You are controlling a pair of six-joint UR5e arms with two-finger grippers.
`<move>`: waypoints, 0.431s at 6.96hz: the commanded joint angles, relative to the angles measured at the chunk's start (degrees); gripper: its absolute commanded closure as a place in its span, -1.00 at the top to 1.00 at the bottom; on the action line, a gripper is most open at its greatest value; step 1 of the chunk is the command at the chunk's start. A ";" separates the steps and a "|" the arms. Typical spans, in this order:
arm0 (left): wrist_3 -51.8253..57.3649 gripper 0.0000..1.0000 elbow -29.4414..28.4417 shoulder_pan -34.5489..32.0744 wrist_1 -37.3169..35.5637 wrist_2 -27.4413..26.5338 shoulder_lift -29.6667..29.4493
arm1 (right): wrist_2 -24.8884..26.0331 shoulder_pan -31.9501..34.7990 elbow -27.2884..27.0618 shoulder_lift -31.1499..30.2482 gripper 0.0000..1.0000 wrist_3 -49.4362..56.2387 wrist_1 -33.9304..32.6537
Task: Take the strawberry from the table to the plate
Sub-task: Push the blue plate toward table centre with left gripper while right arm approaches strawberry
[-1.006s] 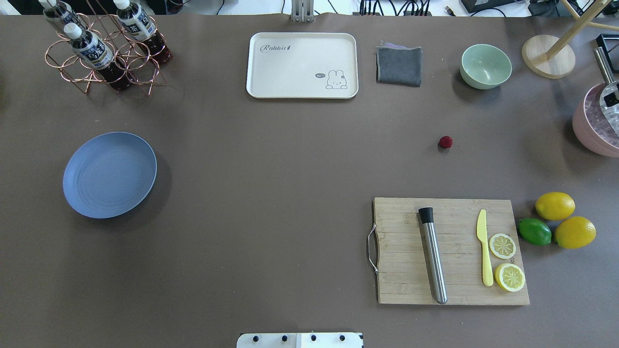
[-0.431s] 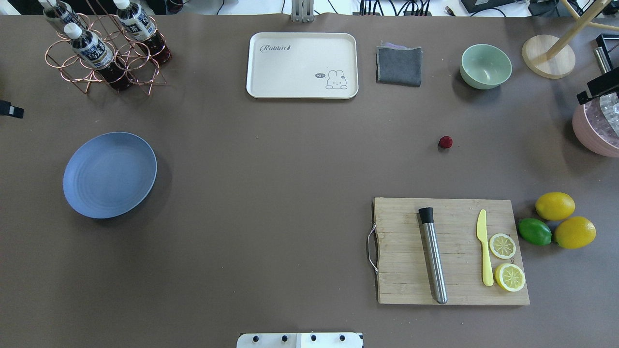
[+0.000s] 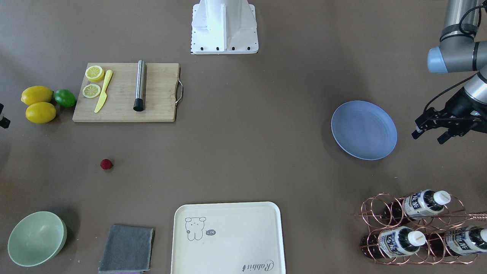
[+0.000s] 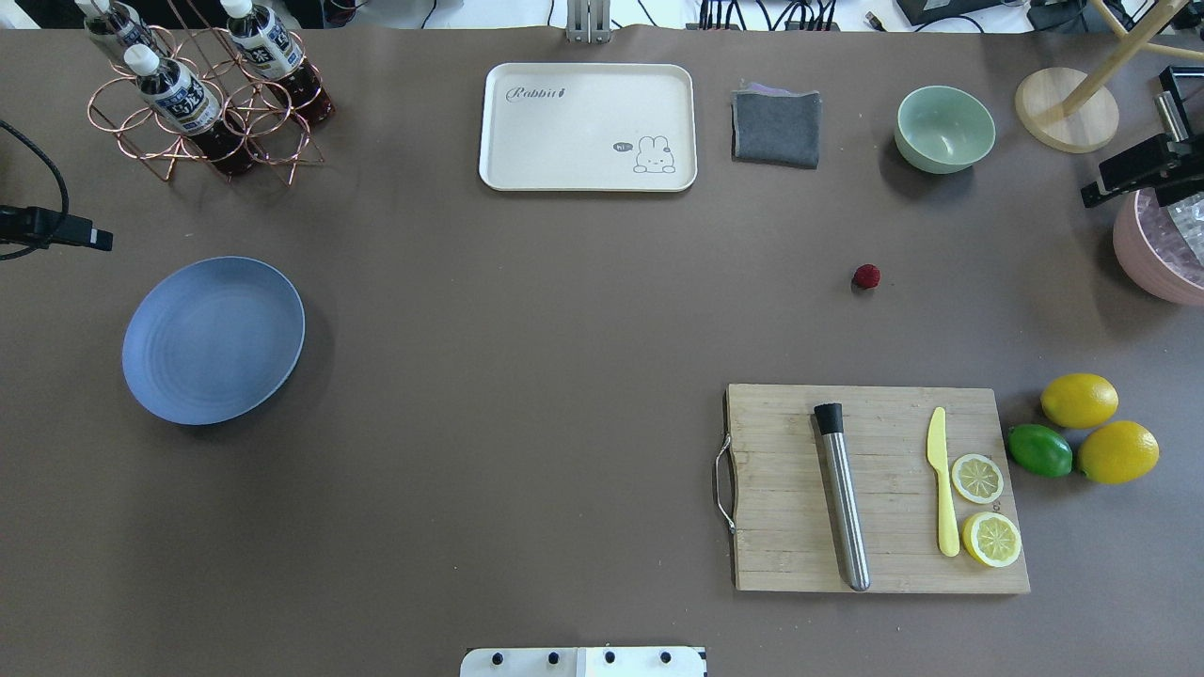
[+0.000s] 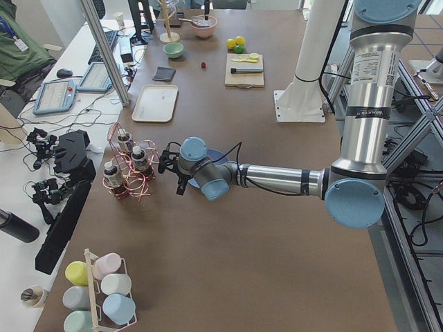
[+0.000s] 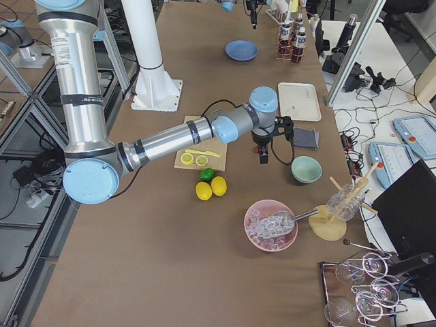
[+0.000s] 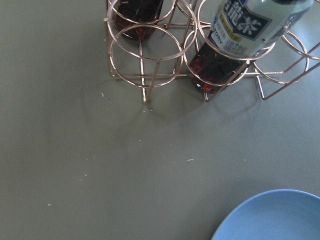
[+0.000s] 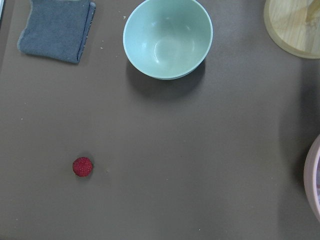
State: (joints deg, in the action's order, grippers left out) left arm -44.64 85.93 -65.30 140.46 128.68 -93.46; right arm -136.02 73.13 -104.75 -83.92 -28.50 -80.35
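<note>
Strawberry (image 4: pixel 866 275), tiny, dark red, bumpy: one only, on matte brown-grey worktop (image 4: pixel 527 310), well apart from round blue-lavender plate (image 4: pixel 213 340), also one. Lies inward from right claw (image 4: pixel 1101 188), toward worktop middle; roundish, no clear long axis. Right arm much nearer; its fingers apart. Left claw (image 3: pixel 429 135), just beside plate, spread open.
</note>
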 commanded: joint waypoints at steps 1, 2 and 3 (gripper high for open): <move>-3.50 0.95 -1.11 2.35 1.91 -0.79 0.03 | -0.03 -0.88 0.78 0.07 1.00 -0.85 0.63; -4.22 0.95 -4.42 4.19 6.63 -3.15 0.03 | -0.21 -0.88 0.43 0.16 1.00 -1.99 0.63; -6.06 0.95 -6.89 7.34 10.41 -3.52 -0.23 | -0.21 -0.88 -0.01 0.16 1.00 -3.30 0.72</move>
State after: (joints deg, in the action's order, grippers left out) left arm -48.85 81.93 -61.00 146.50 126.20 -93.50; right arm -136.17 72.30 -104.35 -83.79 -30.46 -79.72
